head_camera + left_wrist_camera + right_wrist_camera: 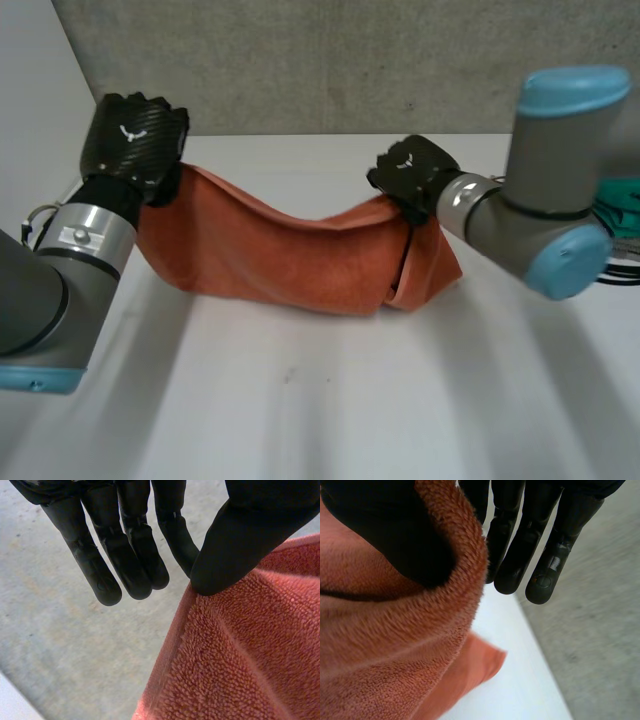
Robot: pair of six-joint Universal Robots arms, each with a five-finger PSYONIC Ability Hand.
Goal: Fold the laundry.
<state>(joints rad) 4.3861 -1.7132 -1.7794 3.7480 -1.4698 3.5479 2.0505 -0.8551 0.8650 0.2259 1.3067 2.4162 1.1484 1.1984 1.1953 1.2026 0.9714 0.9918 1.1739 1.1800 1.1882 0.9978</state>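
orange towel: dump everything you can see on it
The towel is orange-red terry with a looped pile and a flat hemmed edge. It hangs between the two hands, sagging in the middle, and its lower part seems to rest on the white table. The left hand pinches the top edge at one end between thumb and fingers. The right hand pinches the other end, where the cloth doubles over and drops in a fold below it.

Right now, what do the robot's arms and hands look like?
The left arm and right arm are grey with light-blue caps and silver wrist rings. The left hand and right hand are black, each with a white mark on its back and rounded fingertips.
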